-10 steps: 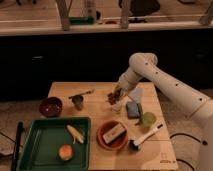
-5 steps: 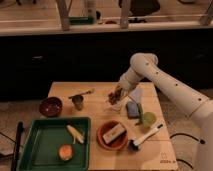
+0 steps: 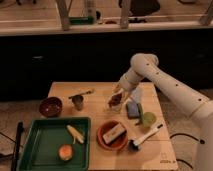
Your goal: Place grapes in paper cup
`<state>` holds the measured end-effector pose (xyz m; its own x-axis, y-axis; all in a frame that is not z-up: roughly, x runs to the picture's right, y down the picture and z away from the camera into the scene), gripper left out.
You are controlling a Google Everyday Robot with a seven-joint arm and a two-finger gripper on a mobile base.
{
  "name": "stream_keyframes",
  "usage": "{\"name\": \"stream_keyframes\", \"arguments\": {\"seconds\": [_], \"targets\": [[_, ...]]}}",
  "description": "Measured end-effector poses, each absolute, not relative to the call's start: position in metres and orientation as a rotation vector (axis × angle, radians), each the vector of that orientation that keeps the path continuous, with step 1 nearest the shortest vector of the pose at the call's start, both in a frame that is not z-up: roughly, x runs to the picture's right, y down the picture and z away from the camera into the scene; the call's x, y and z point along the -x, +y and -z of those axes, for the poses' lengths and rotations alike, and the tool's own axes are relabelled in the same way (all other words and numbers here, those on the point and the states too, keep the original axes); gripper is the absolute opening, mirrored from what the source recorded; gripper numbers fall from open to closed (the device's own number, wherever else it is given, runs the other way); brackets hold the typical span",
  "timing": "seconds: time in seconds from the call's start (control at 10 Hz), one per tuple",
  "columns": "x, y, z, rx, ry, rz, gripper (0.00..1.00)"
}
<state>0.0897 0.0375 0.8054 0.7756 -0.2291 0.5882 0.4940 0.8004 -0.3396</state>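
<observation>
Wooden counter (image 3: pixel 160 145), light top, set before a dark cabinet front.

Claw (image 3: pixel 115 98): at end of white arm (image 3: pixel 165 85), reaching down from the right to the counter's middle back; positioned directly over the paper cup. Grip state: open.

Grapes (image 3: pixel 116 96): dark bumpy cluster at the claw tip, right at the mouth of the paper cup; whether inside the cup or just above it, cannot tell.

Paper cup (image 3: pixel 115 105): pale, upright, mid-counter, largely hidden beneath claw and grapes.

Small dark metal cup (image 3: pixel 78 102): upright, left of the paper cup, apart from it.

Dark red bowl (image 3: pixel 51 106): left edge of counter.

Green tray (image 3: pixel 35 145): front left; holds a banana (image 3: pixel 75 133) and an orange round fruit (image 3: pixel 65 151), apart from each other.

Orange-brown bowl (image 3: pixel 102 141): front centre, with a pale block inside.

Blue sponge (image 3: pixel 132 109): right of the paper cup.

Light green cup (image 3: pixel 148 119): just beside the sponge, front right.

White-handled brush (image 3: pixel 146 136): lying tilted, front right.
</observation>
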Motion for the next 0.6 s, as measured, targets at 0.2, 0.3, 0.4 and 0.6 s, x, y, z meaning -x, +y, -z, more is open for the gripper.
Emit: {"name": "stream_keyframes", "arguments": {"seconds": [0.2,0.3,0.4,0.6], "targets": [[-0.0893,0.0384,-0.8048,0.507,-0.559,0.411,0.80],[-0.0891,0.0386,-0.8045,0.508,-0.560,0.412,0.80],[-0.0890,0.0389,-0.8044,0.509,-0.561,0.413,0.80],[-0.0884,0.0390,-0.8041,0.510,-0.562,0.415,0.80]]}}
